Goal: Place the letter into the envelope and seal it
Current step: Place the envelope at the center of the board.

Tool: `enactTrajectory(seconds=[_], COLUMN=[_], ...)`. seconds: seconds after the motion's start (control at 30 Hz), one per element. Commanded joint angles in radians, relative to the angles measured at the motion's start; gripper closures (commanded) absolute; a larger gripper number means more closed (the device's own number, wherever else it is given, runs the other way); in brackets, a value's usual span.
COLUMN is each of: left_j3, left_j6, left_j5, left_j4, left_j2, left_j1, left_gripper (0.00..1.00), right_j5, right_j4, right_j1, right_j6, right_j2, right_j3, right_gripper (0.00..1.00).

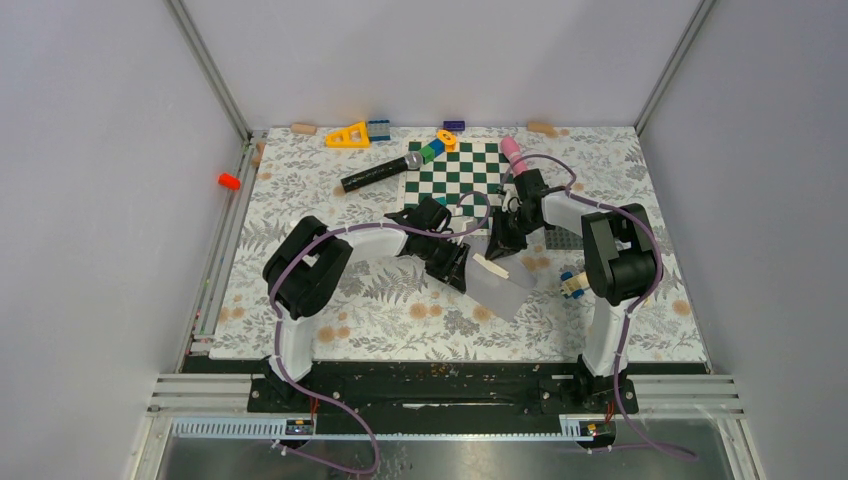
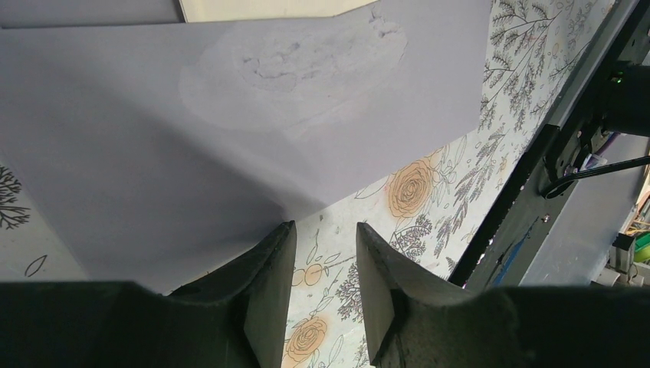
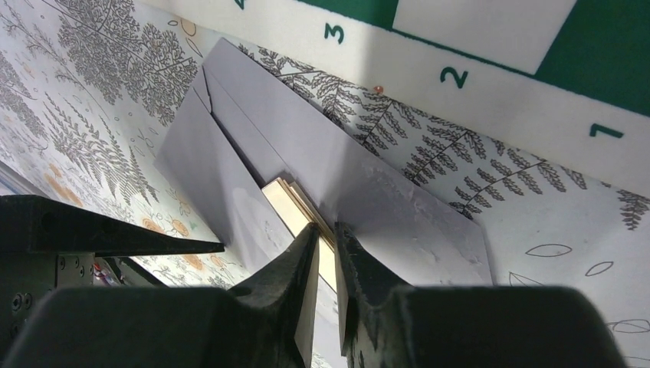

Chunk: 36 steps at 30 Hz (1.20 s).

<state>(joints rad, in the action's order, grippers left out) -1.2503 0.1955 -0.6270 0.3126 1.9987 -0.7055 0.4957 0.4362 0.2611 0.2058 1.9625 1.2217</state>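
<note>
The right gripper (image 3: 323, 234), its black fingers nearly together, pinches the edge of the cream flat paper letter (image 3: 293, 205). The letter sits partly inside the mouth of the plain light grey paper envelope (image 3: 253, 130), at the middle of the floral-printed tablecloth (image 1: 380, 300). The left gripper (image 2: 322, 228) stands parted, clasping nothing, just beside the envelope's edge.

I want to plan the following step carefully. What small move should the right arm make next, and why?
Probably the right gripper should push the letter deeper into the envelope: its jaws pinch the letter's edge, and part of the letter sticks out of the open mouth.
</note>
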Motion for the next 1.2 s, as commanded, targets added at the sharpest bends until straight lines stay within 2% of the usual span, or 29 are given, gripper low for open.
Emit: enactTrajectory(seconds=[0.0,0.67,1.07,1.17], left_j3=[-0.003,-0.001,0.004,0.005], left_j6=[-0.019,-0.017,-0.026,-0.037], left_j5=[0.118,0.117,0.128,0.161], left_j4=[-0.005,-0.006,-0.009,-0.009], left_j2=[0.043,0.04,0.028,0.015], left_j1=[0.0,0.0,0.001,0.005], left_gripper=[0.62,0.62,0.61,0.61], right_j5=[0.012,-0.024,0.009,-0.028], right_j4=[0.043,0.042,0.05,0.081], right_j1=[0.018,0.03,0.024,0.004], right_j6=[-0.008,-0.008,-0.045,-0.086], right_j2=[-0.035,-0.07,-0.115,-0.157], right_j3=[-0.02,-0.034,0.046,0.065], right_gripper=[0.8,0.79,0.62,0.59])
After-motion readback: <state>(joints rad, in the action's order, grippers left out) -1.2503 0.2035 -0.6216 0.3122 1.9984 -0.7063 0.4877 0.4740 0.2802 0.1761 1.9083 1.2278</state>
